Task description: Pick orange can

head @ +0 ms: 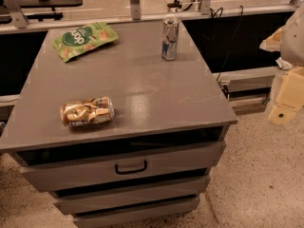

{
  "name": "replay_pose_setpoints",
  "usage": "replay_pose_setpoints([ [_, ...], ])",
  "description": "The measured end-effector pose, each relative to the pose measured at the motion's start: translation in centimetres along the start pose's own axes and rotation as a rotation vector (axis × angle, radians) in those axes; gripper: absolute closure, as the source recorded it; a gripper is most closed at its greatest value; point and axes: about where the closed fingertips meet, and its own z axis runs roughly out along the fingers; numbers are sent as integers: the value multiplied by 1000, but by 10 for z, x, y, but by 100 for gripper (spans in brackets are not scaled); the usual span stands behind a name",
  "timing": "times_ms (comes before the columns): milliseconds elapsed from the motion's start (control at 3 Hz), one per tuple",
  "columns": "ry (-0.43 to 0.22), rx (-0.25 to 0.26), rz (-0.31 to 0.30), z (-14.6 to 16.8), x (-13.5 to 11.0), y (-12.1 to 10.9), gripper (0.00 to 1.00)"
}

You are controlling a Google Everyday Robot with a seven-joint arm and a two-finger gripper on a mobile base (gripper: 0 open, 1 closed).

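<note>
The orange can lies on its side near the front left of the grey cabinet top. It is shiny orange-gold, dented and wrinkled, with pale markings. My gripper shows at the right edge of the camera view as cream-coloured parts. It hangs beside the cabinet, off its right side, far from the can and touching nothing on the top.
A tall slim silver-and-blue can stands upright at the back right of the top. A green snack bag lies flat at the back left. The cabinet has drawers with a dark handle. Behind it run a rail and cables.
</note>
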Motion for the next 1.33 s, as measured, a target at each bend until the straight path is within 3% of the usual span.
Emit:
replay_pose_setpoints([
  [333,0,0,0,0,0,0,0],
  [667,-38,-22,-36,6,-17,-1,0],
  [1000,-116,-73,-85,36,-72,2,0],
  [1333,-204,-115,-139,71,-150,15,0],
])
